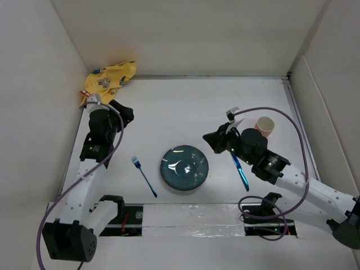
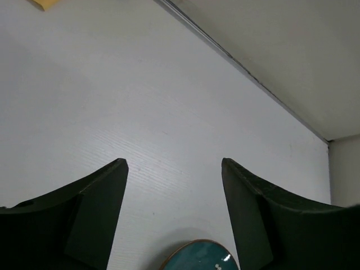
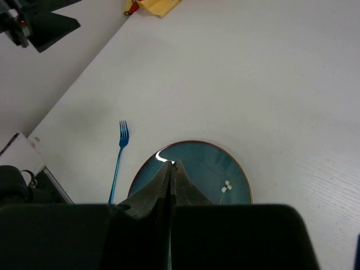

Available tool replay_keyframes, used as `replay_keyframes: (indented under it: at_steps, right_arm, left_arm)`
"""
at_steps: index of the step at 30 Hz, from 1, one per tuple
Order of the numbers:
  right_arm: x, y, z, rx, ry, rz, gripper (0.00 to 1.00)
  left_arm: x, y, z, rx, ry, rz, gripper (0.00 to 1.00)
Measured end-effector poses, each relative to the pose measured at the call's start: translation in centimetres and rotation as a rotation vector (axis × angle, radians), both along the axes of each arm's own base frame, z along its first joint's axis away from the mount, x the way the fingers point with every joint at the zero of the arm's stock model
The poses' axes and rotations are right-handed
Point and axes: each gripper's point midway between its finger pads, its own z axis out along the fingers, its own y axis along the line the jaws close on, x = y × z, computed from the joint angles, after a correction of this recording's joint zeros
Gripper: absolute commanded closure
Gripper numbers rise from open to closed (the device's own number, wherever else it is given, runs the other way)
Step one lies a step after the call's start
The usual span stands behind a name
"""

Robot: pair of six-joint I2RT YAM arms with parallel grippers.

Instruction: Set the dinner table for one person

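On the white dinner table (image 1: 169, 107) a teal plate (image 1: 184, 168) sits near the front middle. A blue fork (image 1: 144, 176) lies left of it and a blue knife (image 1: 239, 170) lies right of it. A pink paper cup (image 1: 264, 125) stands behind the knife. My right gripper (image 1: 211, 139) is shut and empty, hovering just right of the plate; in the right wrist view its tips (image 3: 170, 165) point over the plate (image 3: 225, 169), with the fork (image 3: 119, 154) to the left. My left gripper (image 1: 125, 115) is open and empty at the back left; the plate's rim (image 2: 194, 260) shows between its fingers (image 2: 104, 208).
A yellow car-printed cloth (image 1: 109, 79) lies crumpled in the back left corner, just behind my left gripper. White walls enclose the table at the back and both sides. A taped strip (image 1: 191, 216) runs along the front edge between the arm bases.
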Motion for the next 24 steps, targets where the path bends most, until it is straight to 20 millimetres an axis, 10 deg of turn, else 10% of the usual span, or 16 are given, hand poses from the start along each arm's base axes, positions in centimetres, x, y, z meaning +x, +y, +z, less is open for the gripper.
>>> replay_keyframes:
  at_steps: [4,9,16,24]
  right_arm:
    - [0.0,0.0,0.4,0.014,-0.007,0.000,1.00]
    - [0.0,0.1,0.2,0.010,-0.004,0.001,1.00]
    - [0.2,0.1,-0.1,0.001,0.001,-0.010,1.00]
    - [1.0,0.5,-2.5,-0.060,0.044,-0.025,0.59]
  left_arm:
    - [3.7,1.1,0.1,-0.002,0.050,0.065,0.96]
    - [11.5,3.0,3.7,0.049,0.039,0.165,1.00]
    - [21.8,7.8,3.9,0.075,0.065,0.269,0.40]
    - [29.3,11.1,-4.8,0.097,0.241,0.318,0.23]
